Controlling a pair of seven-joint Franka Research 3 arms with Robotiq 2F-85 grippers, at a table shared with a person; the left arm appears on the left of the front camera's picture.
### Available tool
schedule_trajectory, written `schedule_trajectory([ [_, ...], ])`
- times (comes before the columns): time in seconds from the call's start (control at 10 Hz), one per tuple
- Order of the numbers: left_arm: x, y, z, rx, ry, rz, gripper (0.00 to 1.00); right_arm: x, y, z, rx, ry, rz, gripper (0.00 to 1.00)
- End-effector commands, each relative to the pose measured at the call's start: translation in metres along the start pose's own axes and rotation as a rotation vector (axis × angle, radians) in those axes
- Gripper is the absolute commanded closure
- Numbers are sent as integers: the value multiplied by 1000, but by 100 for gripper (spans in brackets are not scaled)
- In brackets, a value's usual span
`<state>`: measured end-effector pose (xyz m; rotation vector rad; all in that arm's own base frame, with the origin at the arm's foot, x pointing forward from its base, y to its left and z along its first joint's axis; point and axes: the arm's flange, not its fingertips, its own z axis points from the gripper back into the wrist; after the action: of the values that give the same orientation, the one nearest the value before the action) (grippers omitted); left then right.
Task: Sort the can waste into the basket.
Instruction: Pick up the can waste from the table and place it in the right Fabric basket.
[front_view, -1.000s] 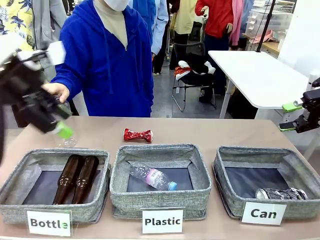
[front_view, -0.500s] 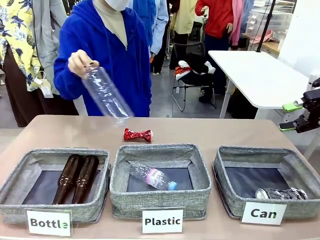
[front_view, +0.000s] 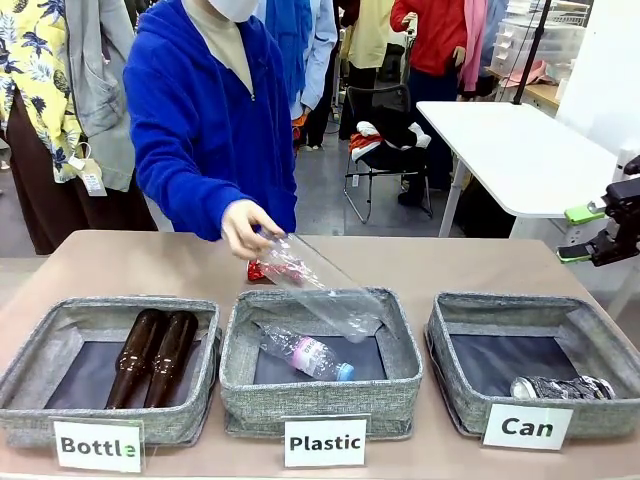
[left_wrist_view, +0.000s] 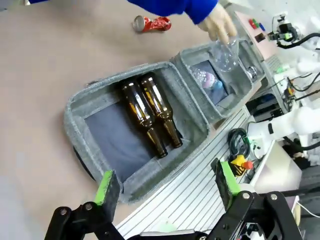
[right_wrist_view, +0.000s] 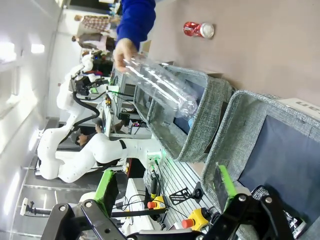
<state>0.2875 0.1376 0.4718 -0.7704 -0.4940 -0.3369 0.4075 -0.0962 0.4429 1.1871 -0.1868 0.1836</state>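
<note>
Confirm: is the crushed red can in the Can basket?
Out: the red can lies on its side on the table behind the Plastic basket, apart from the Can basket.

My left gripper (left_wrist_view: 166, 180): black linkage, green pads (left_wrist_view: 106, 184).
My right gripper (front_view: 580, 232): same, right edge.
Person's hoodie (front_view: 200, 130): blue, zipped.

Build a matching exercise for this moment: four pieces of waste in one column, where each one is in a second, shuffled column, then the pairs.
Things:
1. red can
2. silver can
3. brown bottles
4. empty clear bottle

Places:
A. lying in the Can basket
B. held by the person, tilted over the Plastic bin
C. on the bare table, beyond the bins
D. side by side in the Bottle bin

Pairs: 1-C, 2-A, 3-D, 4-B
</note>
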Motion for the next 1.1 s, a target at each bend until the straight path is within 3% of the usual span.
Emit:
schedule_trajectory([
  [0.0, 14, 2, -3, -12, 17, 5, 0, 0, 1, 4, 6, 8, 17, 0],
  [0.4, 32, -14, -18, 22, 59, -31, 0, 0, 1, 4, 6, 8, 17, 0],
  [0.8, 77, -54, -62, 101, 191, -121, 0, 0, 1, 4, 6, 8, 17, 0],
  [1.0, 95, -54, -74, 80, 232, -138, 0, 0, 1, 4, 6, 8, 17, 0],
])
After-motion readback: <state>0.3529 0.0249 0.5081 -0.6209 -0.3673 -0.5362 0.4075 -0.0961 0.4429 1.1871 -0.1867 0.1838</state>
